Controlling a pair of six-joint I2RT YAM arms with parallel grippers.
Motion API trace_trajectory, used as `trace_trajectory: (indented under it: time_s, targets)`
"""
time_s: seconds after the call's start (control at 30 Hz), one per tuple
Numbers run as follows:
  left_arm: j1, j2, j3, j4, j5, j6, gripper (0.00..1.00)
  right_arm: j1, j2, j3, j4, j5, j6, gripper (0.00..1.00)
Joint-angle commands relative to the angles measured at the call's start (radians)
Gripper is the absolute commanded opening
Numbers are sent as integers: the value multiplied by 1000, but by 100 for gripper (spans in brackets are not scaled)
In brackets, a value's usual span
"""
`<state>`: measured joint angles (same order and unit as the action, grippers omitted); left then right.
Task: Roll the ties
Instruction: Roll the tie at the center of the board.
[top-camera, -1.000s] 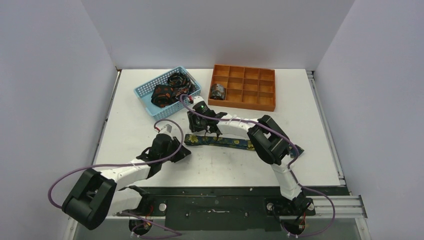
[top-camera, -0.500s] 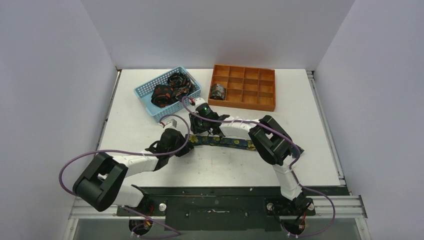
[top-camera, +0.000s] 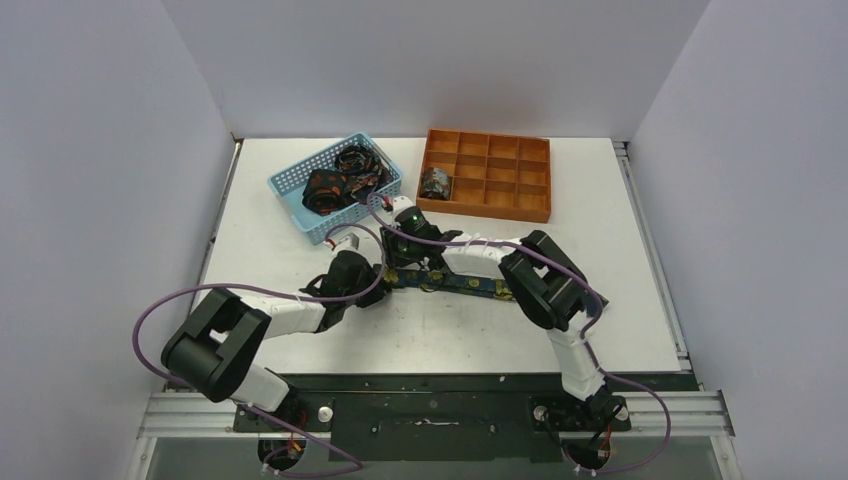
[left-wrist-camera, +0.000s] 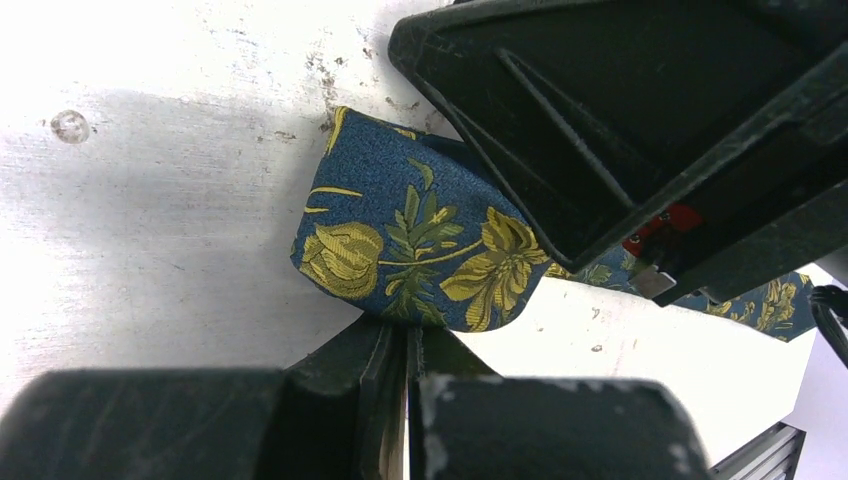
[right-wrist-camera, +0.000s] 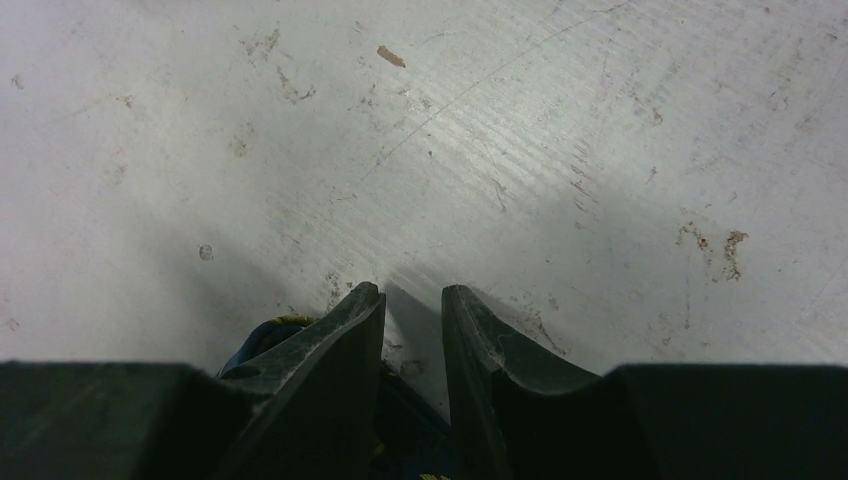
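Observation:
A navy tie (top-camera: 455, 284) with yellow-green floral print lies flat across the middle of the table. Its left end (left-wrist-camera: 420, 240) looks folded over. My left gripper (top-camera: 368, 287) is shut, and its fingertips (left-wrist-camera: 395, 335) touch the near edge of that end. My right gripper (top-camera: 402, 256) stands over the same end, seen as a black body in the left wrist view (left-wrist-camera: 640, 130). Its jaws (right-wrist-camera: 412, 295) are a small gap apart and point down at the table, with a bit of tie (right-wrist-camera: 262, 335) under the left finger.
A light-blue mesh basket (top-camera: 292, 196) at the back left holds more dark ties (top-camera: 330, 188). An orange compartment tray (top-camera: 500, 190) at the back right holds one rolled tie (top-camera: 435, 183). The black base rail runs along the near edge.
My left arm has swung forward and right, bringing its gripper up to the tie's left end. My right gripper has shifted slightly over that end.

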<state>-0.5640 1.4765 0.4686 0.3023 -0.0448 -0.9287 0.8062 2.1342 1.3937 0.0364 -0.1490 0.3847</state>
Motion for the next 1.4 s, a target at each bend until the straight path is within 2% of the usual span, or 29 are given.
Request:
trace_trajectory:
  time_s: [0.0,0.13,0.33,0.43,0.57,0.63,0.73,0.77,0.8,0.93,1.03,1.17,1.3,1.37]
  targets:
    - [-6,-1,40,62,-15,20,0,1,-27,-46,-78,-11,0,30]
    - [-29,-41,17,46,-14,42,0,-24,-51,-30,-77,35,40,33]
    - [-84,-200,-62,-38,-18,35,3,-75,-90,63,-106,118,90,40]
    - [-116,-326,-76,-164,-41,34,5,-110,-116,98,-121,136,98,41]
    - [-111,-528,-42,-433,-130,51,11,-132,-257,3,-72,146,111,41]
    - [-80,-614,15,-549,-190,81,24,-128,-339,-81,-13,115,123,42]
    - [16,-670,70,-608,-186,124,67,-96,-418,-175,9,66,133,40]
    - [61,-676,78,-589,-155,131,77,-71,-433,-197,8,67,134,39]
    - [110,-677,82,-567,-112,128,85,-50,-446,-219,9,69,134,38]
    - [345,-647,51,-418,96,65,100,19,-465,-315,60,69,169,36]
    - [444,-564,53,-369,223,94,96,38,-454,-354,95,78,194,35]
    - [463,-455,96,-380,228,143,96,44,-426,-376,113,92,197,34]
    - [461,-365,160,-491,192,191,96,41,-406,-395,138,109,200,33]
    - [459,-352,155,-478,224,203,97,36,-397,-403,150,111,204,32]
